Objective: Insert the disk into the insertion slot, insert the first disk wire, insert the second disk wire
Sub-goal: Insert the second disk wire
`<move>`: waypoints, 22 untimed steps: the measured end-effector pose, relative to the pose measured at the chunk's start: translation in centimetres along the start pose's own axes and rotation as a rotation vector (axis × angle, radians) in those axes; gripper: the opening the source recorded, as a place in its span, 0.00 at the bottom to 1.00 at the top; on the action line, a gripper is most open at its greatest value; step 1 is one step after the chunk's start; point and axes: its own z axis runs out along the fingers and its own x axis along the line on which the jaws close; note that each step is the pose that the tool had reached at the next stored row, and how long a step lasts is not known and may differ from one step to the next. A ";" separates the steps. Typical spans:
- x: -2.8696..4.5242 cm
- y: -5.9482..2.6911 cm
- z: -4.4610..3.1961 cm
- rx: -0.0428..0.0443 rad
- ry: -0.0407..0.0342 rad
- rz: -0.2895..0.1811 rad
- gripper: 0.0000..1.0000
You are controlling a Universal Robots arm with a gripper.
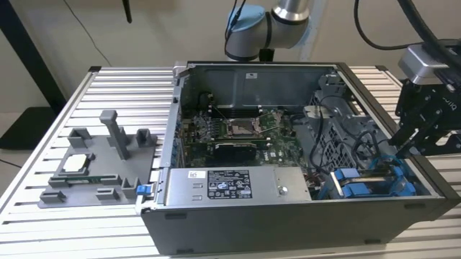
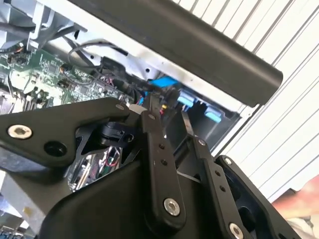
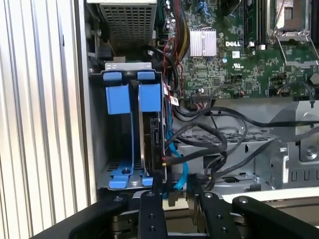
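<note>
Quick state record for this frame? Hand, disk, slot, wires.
hand: low at the drive corner of the case, right by the disk's end
disk: standing edge-on in the insertion slot, between the blue tabs
blue wire: runs beside the disk end, close to the hand; cannot tell if it is plugged in
case: open, on the slatted table
grey fixture: on the exterior view's left of the case

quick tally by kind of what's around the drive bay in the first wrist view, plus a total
bright blue plastic tabs: 4
thin light blue cable: 1
silver finned heatsink: 1
green circuit board: 1
black gripper: 1
total: 8
</note>
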 end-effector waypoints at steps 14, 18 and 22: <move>0.37 -2.85 0.41 -0.1279 0.0007 0.013 1.00; 0.56 -2.86 0.55 -0.1380 -0.0052 0.025 1.00; 0.60 -2.87 0.62 -0.1456 -0.0193 0.042 0.00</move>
